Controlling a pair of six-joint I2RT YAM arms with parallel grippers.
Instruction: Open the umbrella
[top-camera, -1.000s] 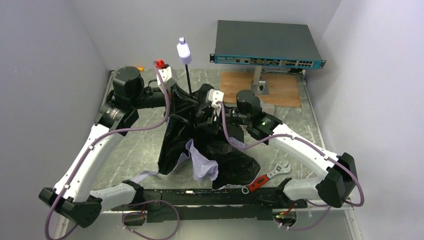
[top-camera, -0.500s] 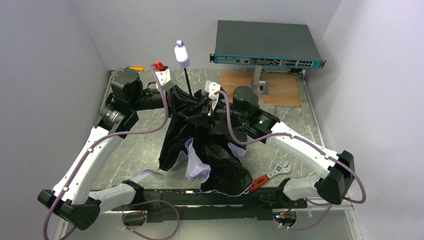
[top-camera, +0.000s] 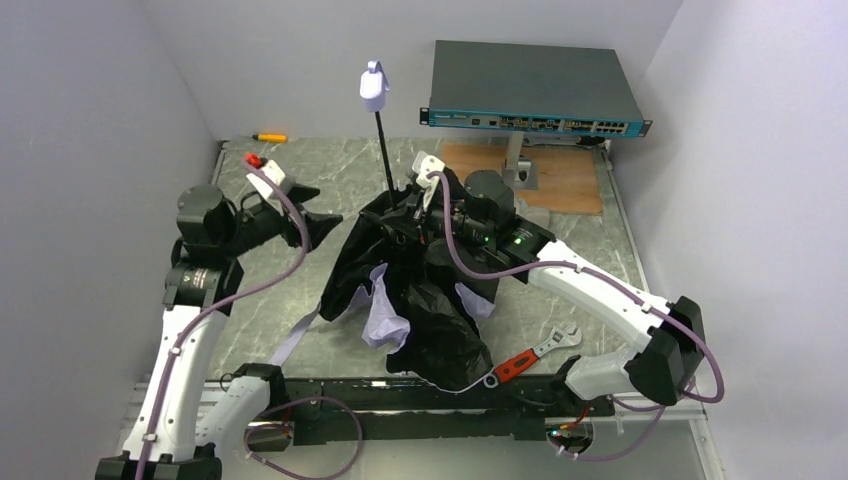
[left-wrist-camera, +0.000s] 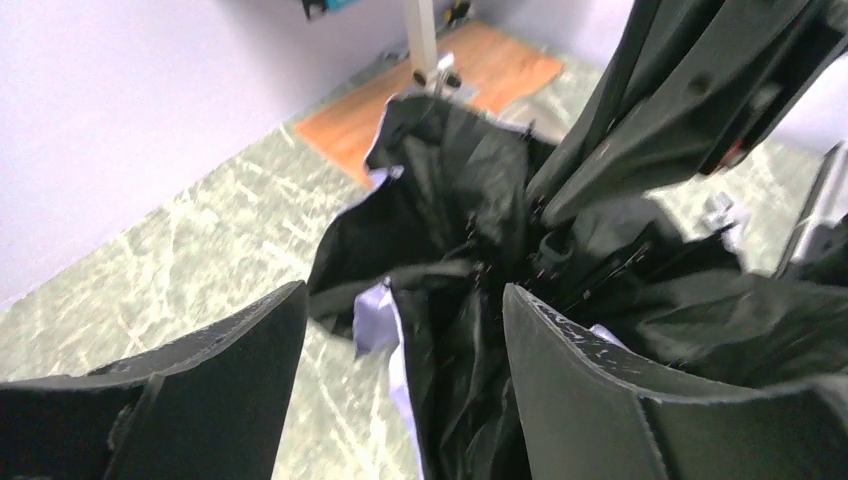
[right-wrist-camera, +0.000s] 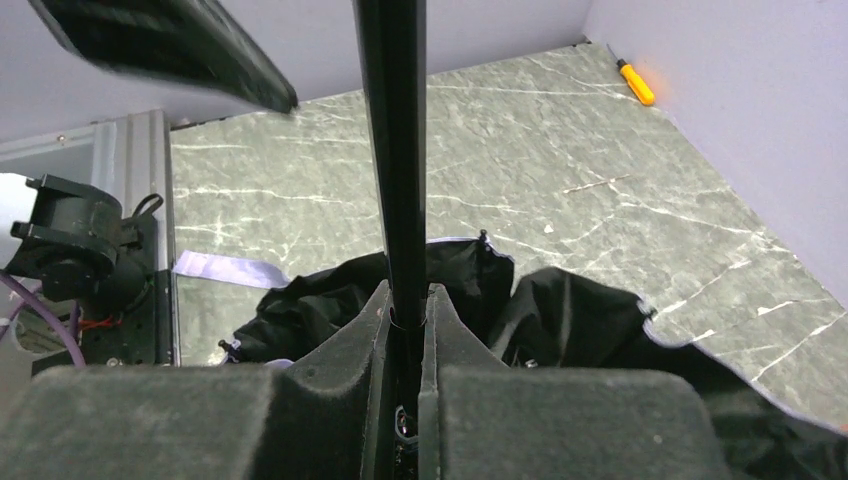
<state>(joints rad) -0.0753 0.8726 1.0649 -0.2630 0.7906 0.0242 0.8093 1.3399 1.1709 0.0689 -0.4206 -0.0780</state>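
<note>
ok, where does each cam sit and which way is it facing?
Top: high behind the left arm and right arm, looking down at the table; umbrella mid-frame.
Left wrist: faces the umbrella's black folds; open left gripper frames the bottom.
Right wrist: looks along the shaft; right gripper shut on it.
Shared: top and right wrist both show the screwdriver.

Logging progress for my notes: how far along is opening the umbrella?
Done: the shaft stands extended, handle on top, clamped in the shut right hand. In hand: the left hand is open, off the umbrella. Left: the canopy hangs limp and half-folded from the shaft; it needs spreading.
</note>
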